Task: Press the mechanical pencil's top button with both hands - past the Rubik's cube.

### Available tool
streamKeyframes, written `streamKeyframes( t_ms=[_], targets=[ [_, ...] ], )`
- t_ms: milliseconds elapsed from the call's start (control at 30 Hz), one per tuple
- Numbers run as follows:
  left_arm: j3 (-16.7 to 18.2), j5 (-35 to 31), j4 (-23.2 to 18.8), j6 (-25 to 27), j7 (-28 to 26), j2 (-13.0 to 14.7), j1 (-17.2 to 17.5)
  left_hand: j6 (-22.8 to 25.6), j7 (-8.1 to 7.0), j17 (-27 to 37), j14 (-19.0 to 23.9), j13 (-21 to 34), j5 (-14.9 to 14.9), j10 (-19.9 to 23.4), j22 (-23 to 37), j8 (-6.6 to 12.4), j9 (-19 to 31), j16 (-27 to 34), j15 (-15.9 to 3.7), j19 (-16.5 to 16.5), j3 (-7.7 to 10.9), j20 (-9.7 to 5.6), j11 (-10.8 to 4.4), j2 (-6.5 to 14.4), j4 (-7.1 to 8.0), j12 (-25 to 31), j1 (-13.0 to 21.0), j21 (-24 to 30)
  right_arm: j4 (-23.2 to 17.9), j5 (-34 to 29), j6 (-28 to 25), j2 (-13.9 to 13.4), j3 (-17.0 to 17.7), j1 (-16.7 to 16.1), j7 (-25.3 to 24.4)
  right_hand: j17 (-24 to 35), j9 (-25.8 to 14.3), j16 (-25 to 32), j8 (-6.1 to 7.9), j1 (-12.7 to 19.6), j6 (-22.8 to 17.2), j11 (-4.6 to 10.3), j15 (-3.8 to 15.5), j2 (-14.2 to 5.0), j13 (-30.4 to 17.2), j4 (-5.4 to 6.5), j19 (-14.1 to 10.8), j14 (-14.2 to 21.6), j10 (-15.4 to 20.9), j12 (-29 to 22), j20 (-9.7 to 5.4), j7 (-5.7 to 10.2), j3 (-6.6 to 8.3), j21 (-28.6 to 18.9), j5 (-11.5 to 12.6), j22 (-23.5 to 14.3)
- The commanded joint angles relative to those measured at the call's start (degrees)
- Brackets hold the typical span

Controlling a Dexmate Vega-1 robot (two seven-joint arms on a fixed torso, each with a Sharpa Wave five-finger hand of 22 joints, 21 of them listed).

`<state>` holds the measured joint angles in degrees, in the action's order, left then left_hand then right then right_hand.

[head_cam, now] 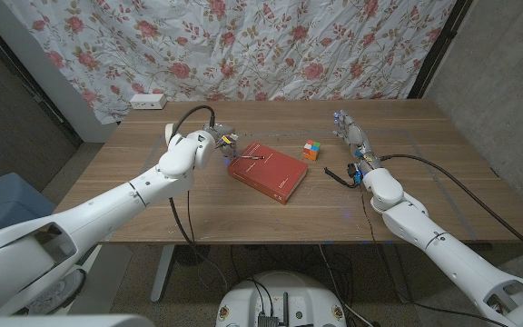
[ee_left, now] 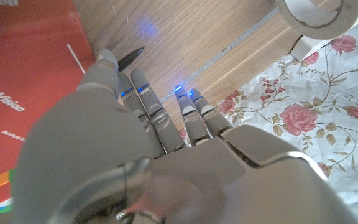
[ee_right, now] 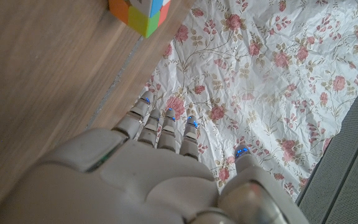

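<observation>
Wooden table (head_cam: pixel 152 218): red book (ee_left: pixel 23 93) cover reads, perhaps, "Vision"

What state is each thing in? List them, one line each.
book: closed, lying flat.
Rubik's cube: scrambled, untouched.
mechanical pencil: tip showing past the left hand's fingers.
left hand: at the book's corner; grip unclear.
right hand: open, fingers straight, holding nothing.

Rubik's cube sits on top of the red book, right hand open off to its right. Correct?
Not quite. The Rubik's cube sits on the bare table, beside the red book, as the head view shows. The right hand is open, to the cube's right.
</observation>
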<state>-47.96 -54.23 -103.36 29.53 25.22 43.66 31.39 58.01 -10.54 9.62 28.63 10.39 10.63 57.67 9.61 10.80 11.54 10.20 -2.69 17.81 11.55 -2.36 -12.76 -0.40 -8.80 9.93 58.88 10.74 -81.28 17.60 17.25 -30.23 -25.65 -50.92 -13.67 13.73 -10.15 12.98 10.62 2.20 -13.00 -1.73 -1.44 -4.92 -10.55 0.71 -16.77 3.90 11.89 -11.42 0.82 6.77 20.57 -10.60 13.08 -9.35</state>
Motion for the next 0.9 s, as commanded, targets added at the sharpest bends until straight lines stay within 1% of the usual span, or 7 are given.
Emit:
streamKeyframes(
  t_ms=[33,233,567,667,733,833,900],
  targets=[
    [-0.3,-1.0,-0.5,-0.2,2.0,0.0,-0.6,-0.8,-0.23,0.0,-0.7,0.1,-0.1,-1.0,0.0,-0.06,0.1,-0.1,-8.84,-0.7,-0.53,-3.41,-0.05,-0.8,-0.01,-0.1,-0.4,-0.3,0.8,1.0,0.4,0.0,0.3,0.0,0.7,0.1,0.0,0.0,0.15,0.5,0.0,-0.13,-0.30,-1.05,-0.1,0.02,0.0,0.2,0.0,0.2,0.23,-0.14,0.37,0.0,-0.4,-0.1],
    [-0.3,-1.7,-0.7,-0.4,3.5,0.0,-1.1,-3.1,-0.20,0.0,-1.3,0.1,-0.3,-4.1,0.0,-0.20,-0.1,-0.1,-8.70,-1.6,-1.08,-3.20,-0.03,-1.7,0.16,-0.1,-1.4,-0.3,1.3,1.5,0.5,-0.2,0.5,0.1,1.2,0.1,0.0,-0.1,-0.13,0.3,0.7,-0.23,-0.45,-0.90,0.0,0.09,0.1,0.2,-0.4,0.4,-0.10,-0.75,0.31,0.0,-0.4,-0.1],
    [-0.2,-2.2,-1.4,-0.5,7.4,0.2,-2.0,-9.3,-0.44,0.0,-4.1,0.0,-0.4,-11.9,0.0,-0.45,-0.6,-0.2,-8.10,-4.5,-2.22,-2.23,-0.02,-3.4,0.54,-0.2,-4.2,-0.6,2.1,2.2,0.5,-0.3,0.5,0.5,2.2,0.1,0.0,-0.3,-0.27,0.0,1.2,-0.28,-0.40,-0.76,0.0,0.26,0.4,-0.4,-0.9,0.6,-0.29,-0.79,0.20,0.1,-0.5,-0.1],
    [-1.1,-4.3,-1.8,-1.4,8.9,0.9,-2.6,-12.5,-0.15,0.0,-5.8,-0.1,-0.2,-15.8,0.0,-0.57,-0.8,-0.2,-7.28,-6.1,-2.72,-1.77,0.03,-3.9,0.85,-0.2,-5.8,-0.5,2.6,2.7,0.5,-0.4,0.5,0.9,2.9,0.1,0.1,-0.5,-0.44,-0.1,1.8,-0.32,-0.40,-0.67,0.0,0.32,0.5,-0.7,-1.3,0.7,-0.22,-0.84,0.15,0.1,-0.5,-0.1],
    [-0.9,-4.3,-1.8,-1.6,9.5,0.8,-2.6,-13.9,0.10,-0.1,-6.3,-0.1,-0.2,-16.8,0.0,-0.65,-0.8,-0.2,-7.32,-6.5,-3.04,-1.64,0.04,-4.2,1.14,-0.1,-6.9,-0.5,2.7,2.8,0.5,-0.4,0.6,1.0,3.0,0.1,0.1,-0.5,-0.53,-0.2,2.1,-0.38,-0.37,-0.60,0.0,0.37,0.6,-0.8,-1.5,0.8,-0.24,-0.96,0.09,0.1,-0.5,-0.1],
    [-0.2,-3.0,-2.2,-2.5,11.6,1.3,-2.8,-16.0,0.34,0.0,-8.8,-0.1,-0.2,-20.9,0.0,-0.29,-0.9,-0.3,-6.25,-8.4,-3.53,-1.11,0.14,-3.8,1.98,-0.3,-9.7,-0.6,3.1,3.4,0.7,-0.5,0.5,1.3,4.1,0.1,0.1,-0.6,-0.69,-0.3,2.8,-0.42,-0.44,-0.45,0.0,0.45,0.8,-1.0,-1.8,0.8,-0.35,-1.20,-0.03,0.2,-0.5,-0.1],
    [0.0,-2.8,-2.2,-2.9,12.1,1.4,-2.9,-16.9,0.26,0.0,-10.6,-0.2,-0.1,-22.9,0.0,-0.27,-0.9,-0.5,-5.90,-9.9,-3.53,-1.19,0.20,-3.6,1.97,-0.3,-10.4,-0.8,3.1,3.5,0.5,-0.7,0.5,1.4,4.3,0.1,0.1,-0.7,-0.74,-0.5,3.1,-0.42,-0.48,-0.33,0.0,0.52,0.9,-1.4,-2.1,0.9,-0.34,-1.41,-0.13,0.2,-0.5,-0.1]
  ],
)
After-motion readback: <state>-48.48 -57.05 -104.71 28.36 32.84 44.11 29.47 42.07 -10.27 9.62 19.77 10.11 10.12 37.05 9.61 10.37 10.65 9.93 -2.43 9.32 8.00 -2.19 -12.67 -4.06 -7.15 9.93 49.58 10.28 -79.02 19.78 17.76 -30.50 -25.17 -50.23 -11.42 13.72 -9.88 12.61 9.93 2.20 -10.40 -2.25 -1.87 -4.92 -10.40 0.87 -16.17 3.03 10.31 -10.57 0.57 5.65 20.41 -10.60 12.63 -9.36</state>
